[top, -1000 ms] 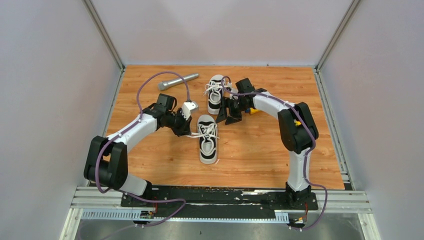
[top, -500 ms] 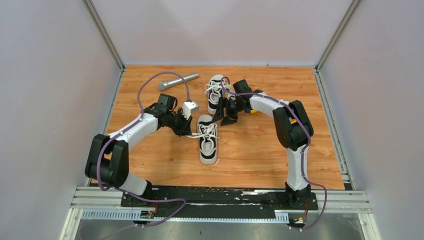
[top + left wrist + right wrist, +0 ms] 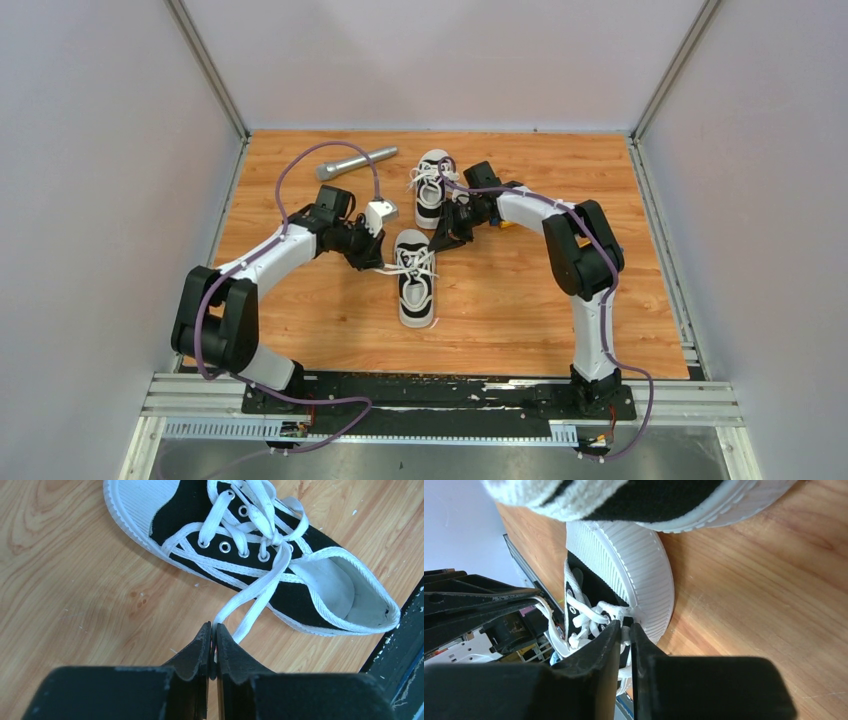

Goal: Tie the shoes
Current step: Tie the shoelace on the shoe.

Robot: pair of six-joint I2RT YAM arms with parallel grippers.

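Observation:
Two black-and-white shoes lie on the wooden table. The near shoe (image 3: 415, 292) points its toe away from the arms, and the far shoe (image 3: 432, 188) lies just behind it. My left gripper (image 3: 379, 264) sits at the near shoe's left side. In the left wrist view that gripper (image 3: 213, 628) is shut on a white lace (image 3: 260, 592) running out from the eyelets of this shoe (image 3: 200, 510). My right gripper (image 3: 439, 241) is at the near shoe's toe. In the right wrist view it (image 3: 625, 626) is shut on a piece of lace beside the ribbed toe cap (image 3: 636, 565).
A silver cylinder (image 3: 356, 162) lies at the back left of the table. Grey walls enclose the table on three sides. A metal rail (image 3: 440, 405) carrying both arm bases runs along the near edge. The far shoe shows at the top edge of the right wrist view.
My right gripper has moved left and down to the near shoe's toe and closed from wide open onto the lace. The left gripper has kept its hold and place.

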